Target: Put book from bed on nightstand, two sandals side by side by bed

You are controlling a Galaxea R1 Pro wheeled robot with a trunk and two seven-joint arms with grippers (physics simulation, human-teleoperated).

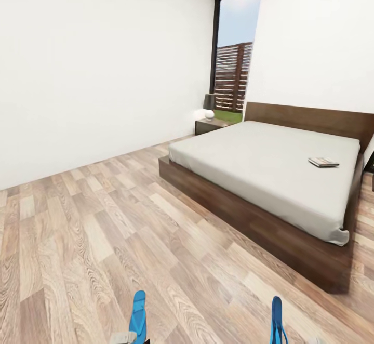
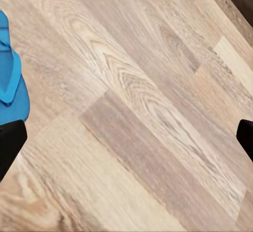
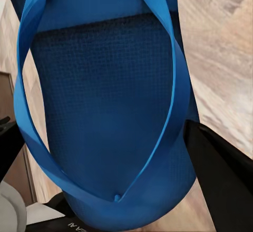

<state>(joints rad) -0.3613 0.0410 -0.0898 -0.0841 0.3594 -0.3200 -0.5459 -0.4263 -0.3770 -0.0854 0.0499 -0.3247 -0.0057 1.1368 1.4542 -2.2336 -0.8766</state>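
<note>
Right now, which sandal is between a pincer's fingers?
The sandal at the head view's right: it lies between the right pincer's fingers. The other sandal sits outside the left pincer's gap, beside one finger.

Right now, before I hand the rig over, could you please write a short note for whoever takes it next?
Left pincer: open, fingers wide apart over the wood floor; one sandal lies at the side of one finger, and I cannot tell if it is held.
Right pincer: appears shut on the other sandal, which sits between its fingers.
The book lies on the bed, near the headboard end. A nightstand stands at the bed's far side, by the window.
Done: nothing placed yet.
Left: set both sandals side by side next to the bed; move the book to a nightstand.
</note>
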